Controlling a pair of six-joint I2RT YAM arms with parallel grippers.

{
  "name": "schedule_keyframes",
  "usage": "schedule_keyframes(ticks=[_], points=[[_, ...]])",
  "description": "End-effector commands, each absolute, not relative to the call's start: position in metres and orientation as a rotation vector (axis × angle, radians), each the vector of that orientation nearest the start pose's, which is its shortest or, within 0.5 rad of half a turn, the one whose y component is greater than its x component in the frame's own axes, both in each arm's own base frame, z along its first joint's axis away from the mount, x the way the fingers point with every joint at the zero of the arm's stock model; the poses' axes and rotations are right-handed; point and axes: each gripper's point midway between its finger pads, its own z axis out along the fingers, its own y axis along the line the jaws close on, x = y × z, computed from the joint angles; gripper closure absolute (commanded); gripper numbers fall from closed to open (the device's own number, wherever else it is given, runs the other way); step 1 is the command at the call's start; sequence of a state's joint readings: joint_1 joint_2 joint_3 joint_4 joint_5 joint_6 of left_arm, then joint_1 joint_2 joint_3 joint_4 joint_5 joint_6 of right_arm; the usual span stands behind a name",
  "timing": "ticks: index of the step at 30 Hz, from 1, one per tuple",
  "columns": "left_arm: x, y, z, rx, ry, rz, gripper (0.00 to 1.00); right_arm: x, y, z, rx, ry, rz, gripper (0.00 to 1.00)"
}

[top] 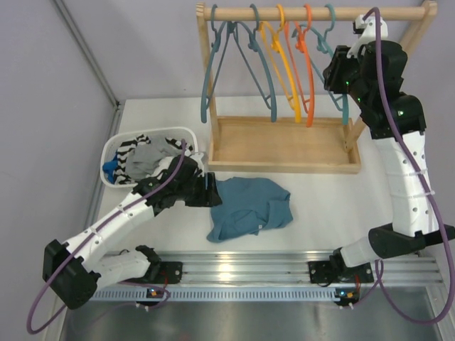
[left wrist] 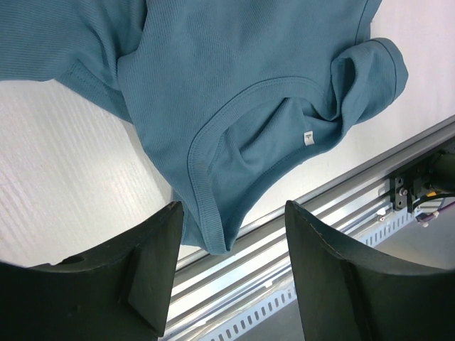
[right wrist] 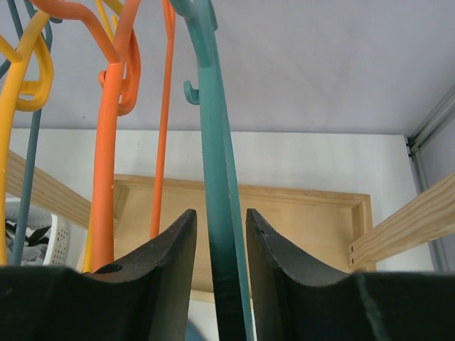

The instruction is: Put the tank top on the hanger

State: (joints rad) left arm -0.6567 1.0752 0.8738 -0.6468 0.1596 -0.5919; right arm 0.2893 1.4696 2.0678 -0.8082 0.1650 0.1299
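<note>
- Tank top (top: pixel 249 209) (left wrist: pixel 249 92) lies crumpled flat on the white table (top: pixel 320 206), in front of the wooden rack (top: pixel 284 145) and just behind the aluminium rail (top: pixel 234 266) at the near edge.
- The wrist view shows the tank top's ribbed neckline with a small white label (left wrist: pixel 308 138) inside it. One bound edge droops toward the aluminium rail.
- The left gripper (top: pixel 213 192) (left wrist: pixel 233 213) sits low at the left edge of the tank top. Its fingers are spread wide and hold nothing. A fold of the garment's edge reaches into the gap between them, touching neither finger as far as that view shows.
- The hanger (top: pixel 321 37) (right wrist: pixel 217 177), thin and teal-green, hangs by its hook a little right of the middle of the rack's top rod (top: pixel 284 12).
- The right gripper (top: pixel 338 71) (right wrist: pixel 220 234) is raised to the hanger, with one finger on each side of its thin arm.
- Those fingers stand only narrowly apart. The right one looks to be against the plastic, and a sliver of background shows beside the left one, so I cannot tell whether they actually pinch the hanger.
- An orange hanger (top: pixel 309 64) (right wrist: pixel 106 177) hangs just left of the hanger on the same rod. A yellow hanger comes next, then slate-blue hangers (top: pixel 206 85).
- A white basket (top: pixel 178 130) holding grey, striped and bright-blue clothes stands at the table's left, beside the left arm.
</note>
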Motion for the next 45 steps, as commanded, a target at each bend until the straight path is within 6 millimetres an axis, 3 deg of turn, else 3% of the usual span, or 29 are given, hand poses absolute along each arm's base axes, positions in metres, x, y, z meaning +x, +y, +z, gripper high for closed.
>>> schedule_keyframes(ticks=[1, 16, 21, 35, 45], points=[[0.195, -0.216, 0.154, 0.167, 2.528, -0.743, 0.36, 0.373, 0.087, 0.477, -0.04, 1.774, 0.128, 0.66], [0.194, -0.216, 0.155, 0.158, 2.528, -0.751, 0.37, 0.375, 0.091, 0.469, -0.079, 1.814, 0.106, 0.8], [0.194, -0.216, 0.156, 0.149, 2.524, -0.753, 0.37, 0.376, 0.088, 0.478, -0.072, 1.798, 0.079, 1.0], [0.193, -0.215, 0.156, 0.141, 2.52, -0.756, 0.37, 0.373, 0.085, 0.515, -0.049, 1.656, 0.094, 1.0], [0.192, -0.215, 0.152, 0.14, 2.523, -0.759, 0.37, 0.364, 0.084, 0.523, -0.035, 1.607, 0.113, 1.0]])
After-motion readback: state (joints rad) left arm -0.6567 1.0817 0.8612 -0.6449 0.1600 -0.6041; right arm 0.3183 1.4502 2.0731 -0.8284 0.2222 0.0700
